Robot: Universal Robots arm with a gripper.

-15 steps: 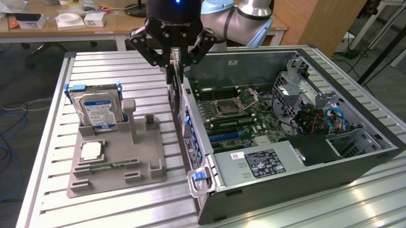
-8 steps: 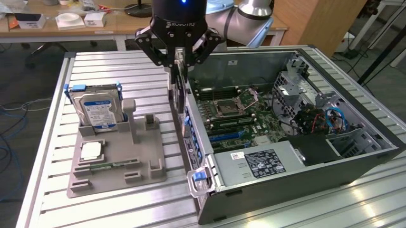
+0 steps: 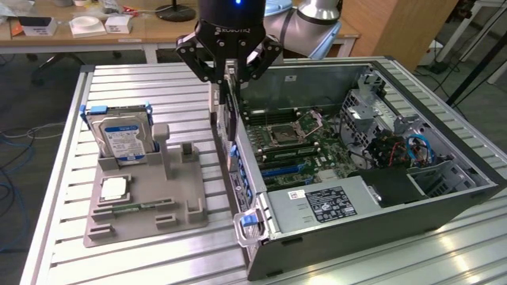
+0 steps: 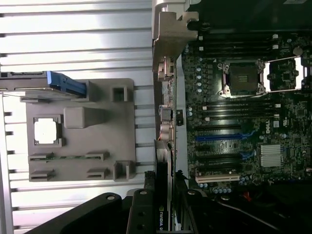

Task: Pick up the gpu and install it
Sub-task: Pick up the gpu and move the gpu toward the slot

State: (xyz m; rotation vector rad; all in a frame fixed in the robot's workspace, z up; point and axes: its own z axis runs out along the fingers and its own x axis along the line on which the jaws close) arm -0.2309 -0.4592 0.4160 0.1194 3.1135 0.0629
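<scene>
One graphics card (image 3: 229,113) hangs upright and edge-on from the tool (image 3: 230,76), whose fingers are clenched on the card's top end. The card sits over the side wall of the open computer case (image 3: 380,196) at the exterior view's left, between the gray holder (image 3: 142,196) and the motherboard (image 3: 293,142). Its lower end reaches about the rim of that wall; I cannot tell whether the two touch.

From the wrist, the graphics card (image 4: 163,165) shows as a thin dark strip running out from the tool (image 4: 165,207), in line with the case wall and just beside the motherboard (image 4: 243,122) with its long slots.

On the holder, a hard drive (image 3: 123,139) stands upright, with a square chip (image 3: 116,189) lying flat and a narrow green memory stick (image 3: 135,208) standing on its long edge. Holder and case both rest on the slatted metal surface (image 3: 135,83).
</scene>
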